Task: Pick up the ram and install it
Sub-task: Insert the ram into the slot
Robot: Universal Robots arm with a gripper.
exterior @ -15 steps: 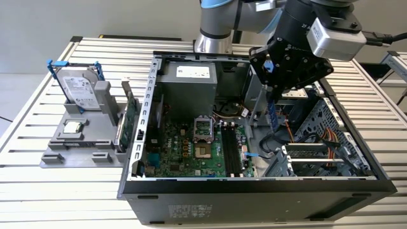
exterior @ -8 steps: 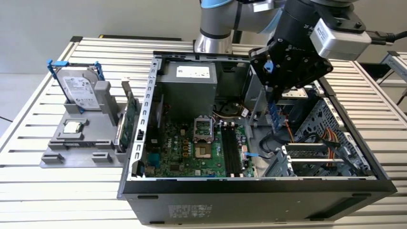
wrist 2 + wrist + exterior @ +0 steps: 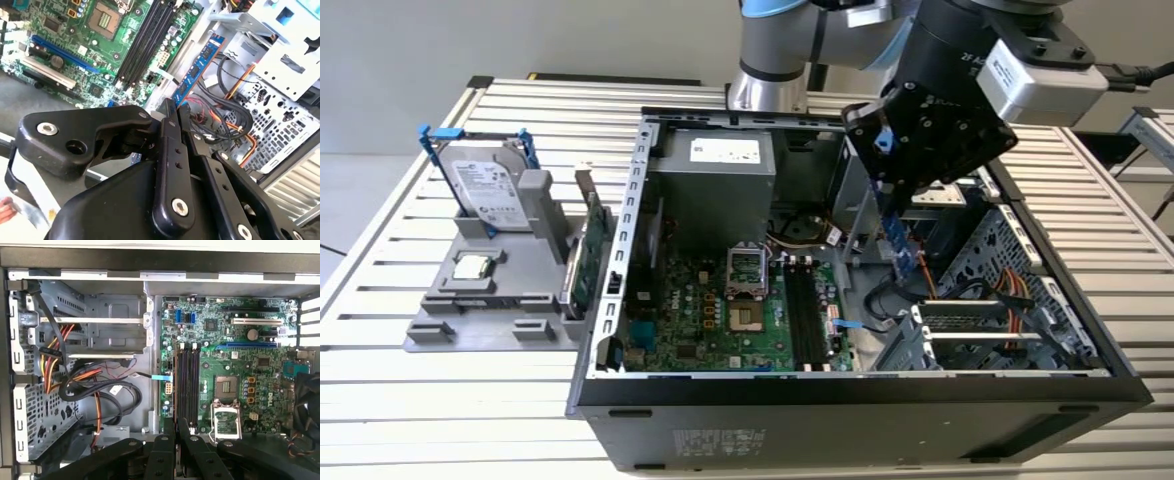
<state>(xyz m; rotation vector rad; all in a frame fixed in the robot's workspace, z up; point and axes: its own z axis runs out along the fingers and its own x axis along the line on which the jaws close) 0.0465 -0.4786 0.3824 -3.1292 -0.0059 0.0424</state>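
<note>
The ram (image 3: pixel 903 245) is a long, narrow blue circuit-board stick with dark chips, held roughly level in my gripper (image 3: pixel 895 200) inside the open computer case (image 3: pixel 854 385). In the second wrist view my gripper (image 3: pixel 173 107) is shut around the middle of the ram (image 3: pixel 200 65), which reaches out over the cables beside the motherboard. The black memory slots (image 3: pixel 803 315) lie below and to the exterior view's left of the ram, and show in both wrist views (image 3: pixel 145 45) (image 3: pixel 187 385). In the first wrist view my fingers (image 3: pixel 164 442) sit just off the slots' end.
A silver hard drive with blue clips (image 3: pixel 494 190) and a green expansion card (image 3: pixel 594 255) stand in a grey holder (image 3: pixel 447 335) at the exterior view's left. Black and orange cables (image 3: pixel 95 385) and a metal drive cage (image 3: pixel 95 320) crowd the case beside the motherboard (image 3: pixel 240 355).
</note>
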